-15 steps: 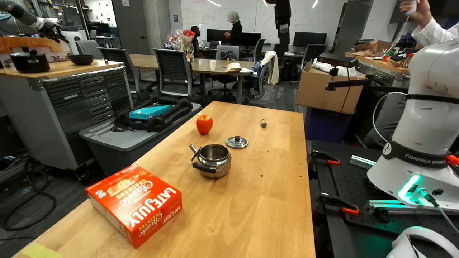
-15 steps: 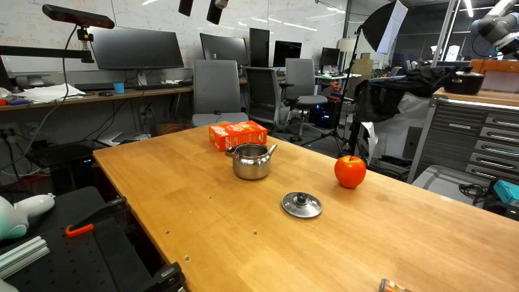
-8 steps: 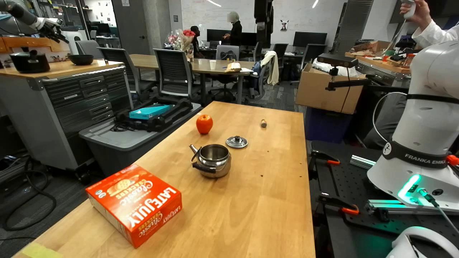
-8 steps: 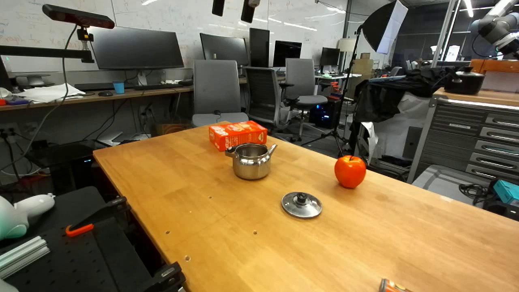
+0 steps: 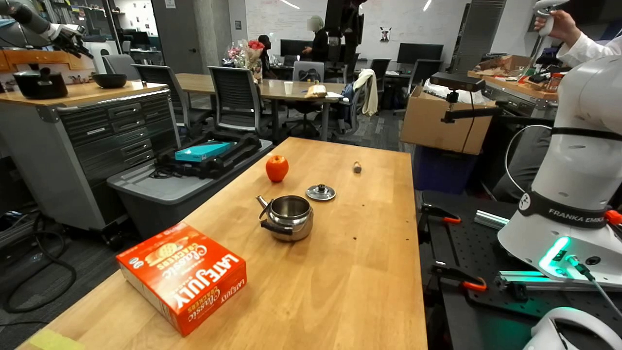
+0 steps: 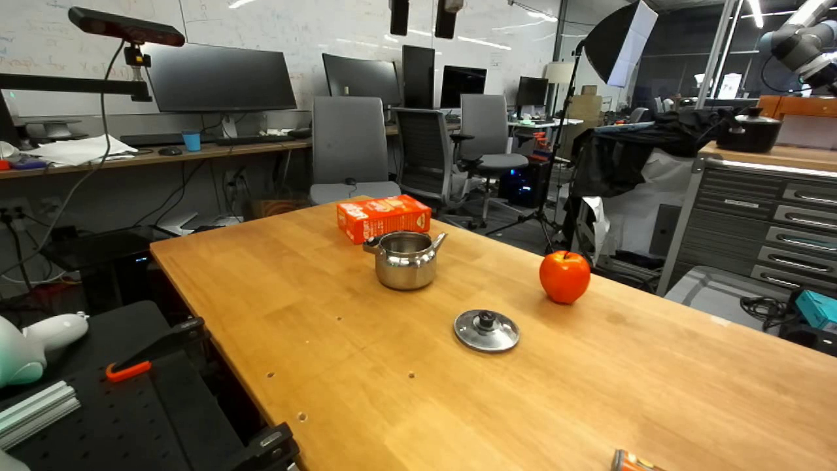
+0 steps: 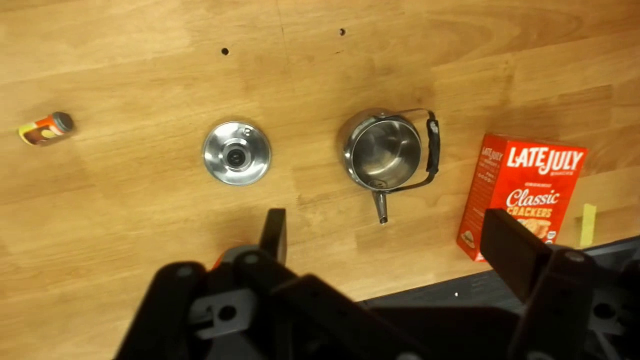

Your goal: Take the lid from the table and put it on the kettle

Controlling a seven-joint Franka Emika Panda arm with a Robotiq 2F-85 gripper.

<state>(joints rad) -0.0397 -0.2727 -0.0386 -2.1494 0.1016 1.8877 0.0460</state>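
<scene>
Zero steps finished, by the look of it: lid (image 7: 237, 154) lies flat on the tabletop (image 5: 369, 272), well in from both long edges, and the kettle (image 7: 385, 154) stands near it, apart and uncovered. The gripper (image 7: 386, 235) hangs above, jaws wide apart, gripping nothing. Grasp, carry and seating all seem left to do.

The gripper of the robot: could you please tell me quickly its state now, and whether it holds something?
Gripper: open, fingers wide apart, holding nothing; the lid lies on the table.
</scene>
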